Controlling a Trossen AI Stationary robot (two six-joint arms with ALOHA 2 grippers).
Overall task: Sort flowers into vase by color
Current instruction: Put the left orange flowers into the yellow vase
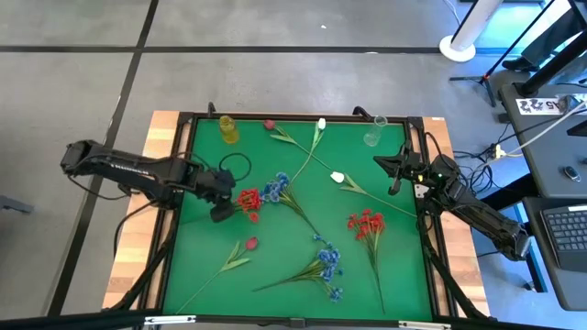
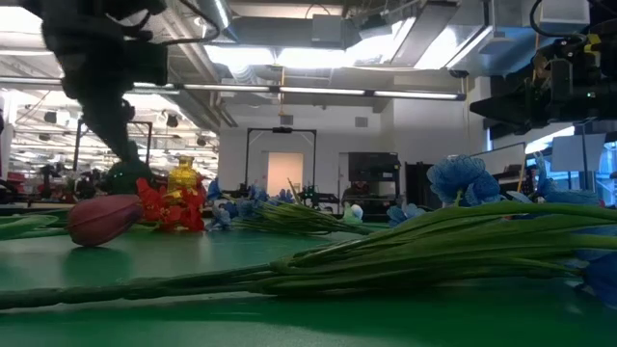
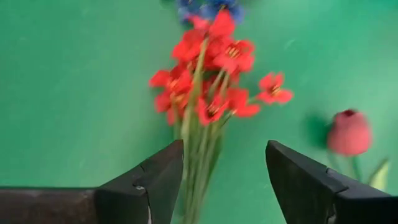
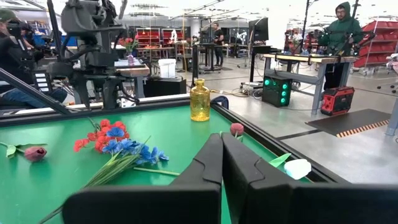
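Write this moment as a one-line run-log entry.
left pincer: open, straddling red cluster stems | right pincer: shut, idle at table's right edge | yellow vase: holds no flowers

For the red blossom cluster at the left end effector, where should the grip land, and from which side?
On the green stem bundle just below the red blossom cluster, from straight above. The stems lie flat on the mat, and the left end effector already has its fingers open on either side of them.
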